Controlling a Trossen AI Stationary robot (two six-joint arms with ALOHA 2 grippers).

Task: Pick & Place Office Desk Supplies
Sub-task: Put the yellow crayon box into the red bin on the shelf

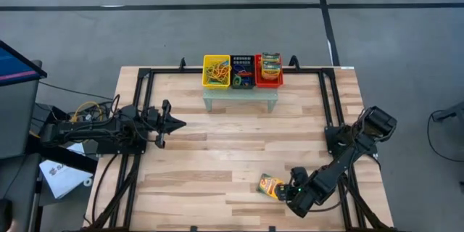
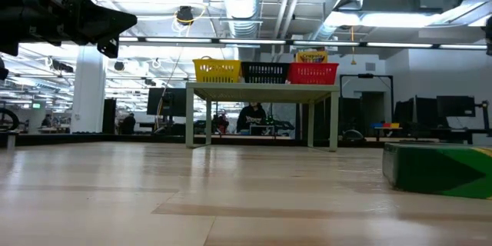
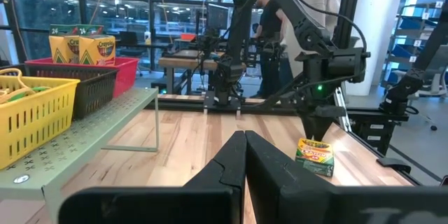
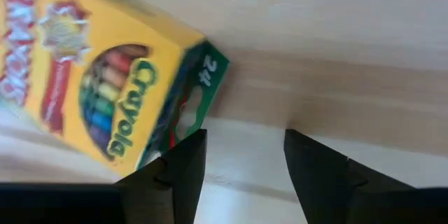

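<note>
One yellow-and-green crayon box (image 1: 271,185) lies flat on the table a little right of the middle of its near edge; it also shows in the low view (image 2: 438,171) and the left wrist view (image 3: 315,156). My right gripper (image 1: 285,191) (image 4: 245,136) is open and points down just to the right of it, with the box outside the gap. Two more crayon boxes (image 1: 270,63) stand in the red basket (image 1: 269,80). Rubber bands (image 1: 216,71) fill the yellow basket, and more lie in the black basket (image 1: 241,72). My left gripper (image 1: 180,124) (image 3: 245,140) is shut and hovers over the table's left half. My right gripper is open beside the box's green end marked 24 (image 4: 210,66). One finger (image 4: 178,171) stands right at that end, and I cannot tell whether it touches. The box lies flat on the table.
The three baskets sit side by side on a small grey-green stand (image 1: 240,98) at the table's far edge. Black rails (image 1: 138,87) run along the table's sides. Bare wood (image 1: 225,145) lies between the arms. People stand in the room beyond the table.
</note>
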